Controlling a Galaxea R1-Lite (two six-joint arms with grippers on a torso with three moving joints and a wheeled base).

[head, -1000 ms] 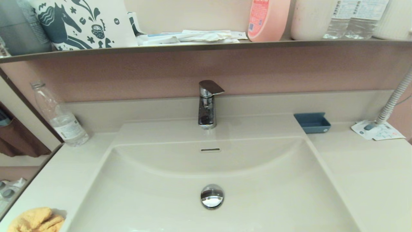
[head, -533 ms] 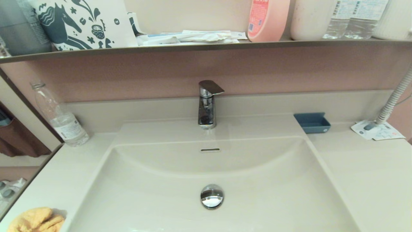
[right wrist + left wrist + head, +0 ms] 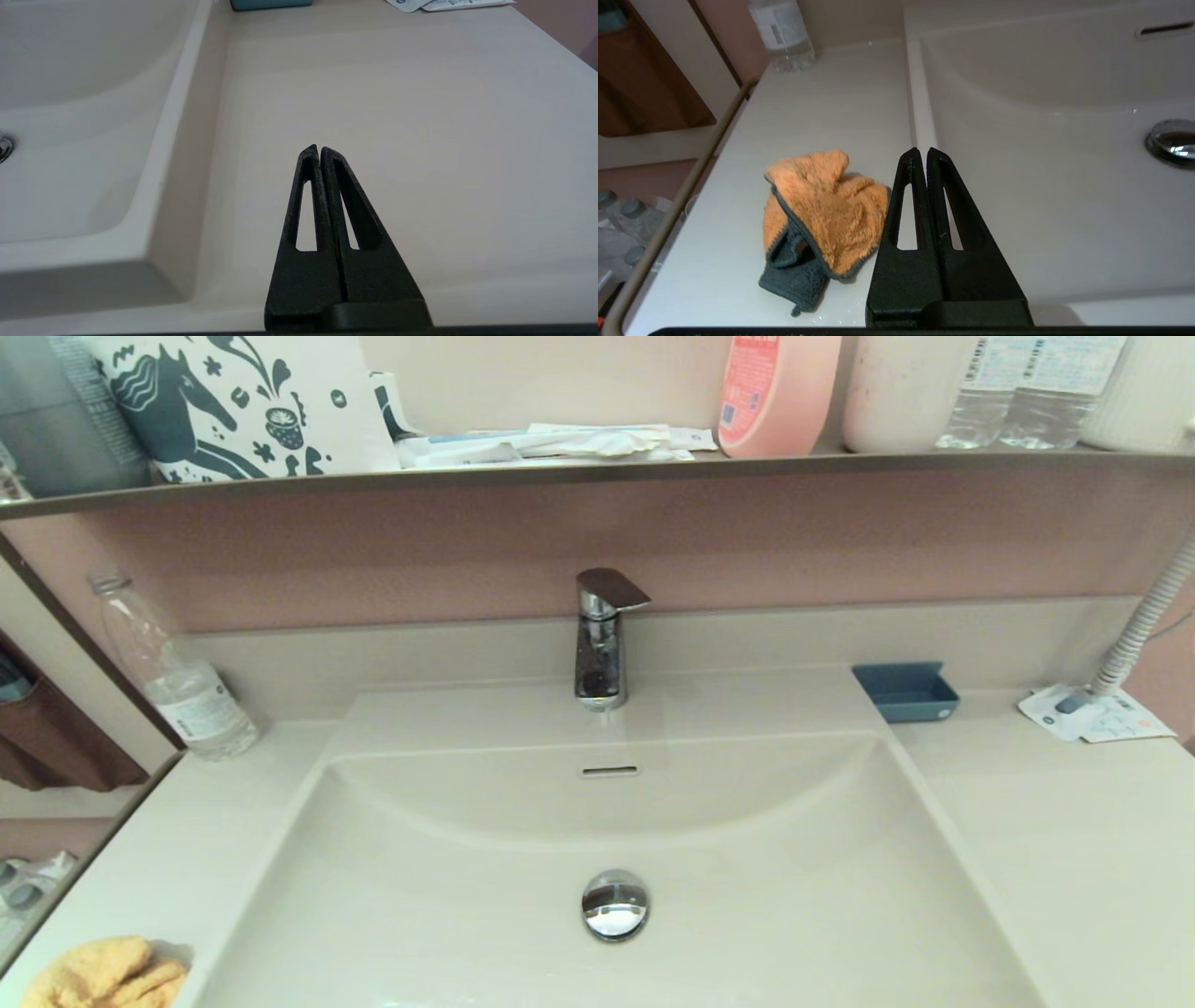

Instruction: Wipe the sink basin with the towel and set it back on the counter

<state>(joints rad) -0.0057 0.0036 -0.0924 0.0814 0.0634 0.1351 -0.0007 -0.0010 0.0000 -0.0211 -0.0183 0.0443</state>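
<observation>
The off-white sink basin (image 3: pixel 448 915) fills the middle of the head view, with its chrome drain plug (image 3: pixel 615 904), overflow slot (image 3: pixel 610 771) and faucet (image 3: pixel 602 637). The yellow-orange towel (image 3: pixel 103 975) lies crumpled on the counter (image 3: pixel 168 840) at the basin's near left corner; its underside is dark grey (image 3: pixel 794 275). My left gripper (image 3: pixel 922 151) is shut and empty, hovering just beside the towel (image 3: pixel 822 210), over the basin's left rim. My right gripper (image 3: pixel 317 148) is shut and empty above the bare counter (image 3: pixel 397 116) right of the basin. Neither gripper shows in the head view.
A clear water bottle (image 3: pixel 173 677) stands at the back left of the counter. A small blue tray (image 3: pixel 905 691) and a paper leaflet (image 3: pixel 1094 713) lie at the back right, beside a corrugated hose (image 3: pixel 1144 625). A dark-edged shelf (image 3: pixel 597 467) with bottles runs above.
</observation>
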